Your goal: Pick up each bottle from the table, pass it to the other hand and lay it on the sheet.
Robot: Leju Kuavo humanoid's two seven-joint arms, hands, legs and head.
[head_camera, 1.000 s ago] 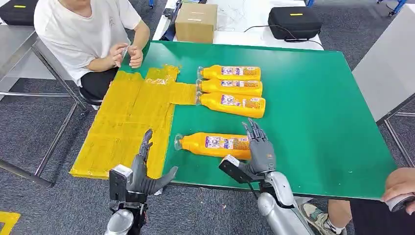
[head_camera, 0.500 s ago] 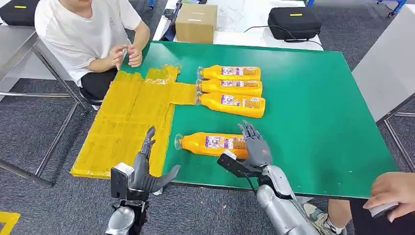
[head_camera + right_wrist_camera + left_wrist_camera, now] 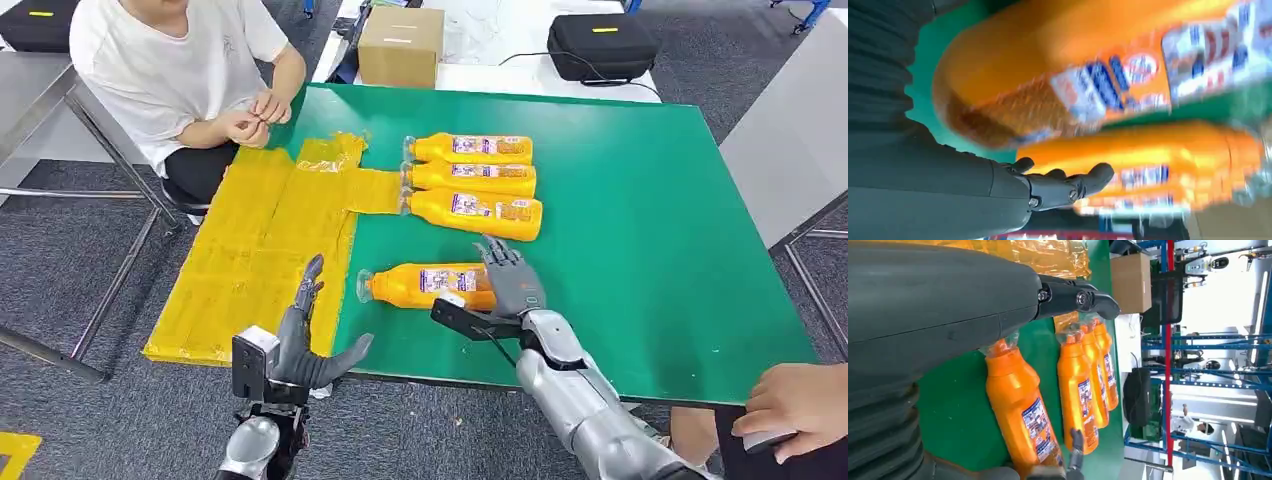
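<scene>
I have the right hand (image 3: 512,281) spread over the nearest bottle (image 3: 425,285), not yet gripping; next, I close and lift.

One orange plastic bottle (image 3: 432,286) is lying on the green table (image 3: 640,240), nearest the robot. Three orange bottles (image 3: 470,186) are lying behind it, right of the yellow sheet (image 3: 260,240).

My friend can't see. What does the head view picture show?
The robot's right hand reaches over the base of an orange bottle lying on a green table. Three more bottles lie beyond it, beside a yellow sheet.
</scene>
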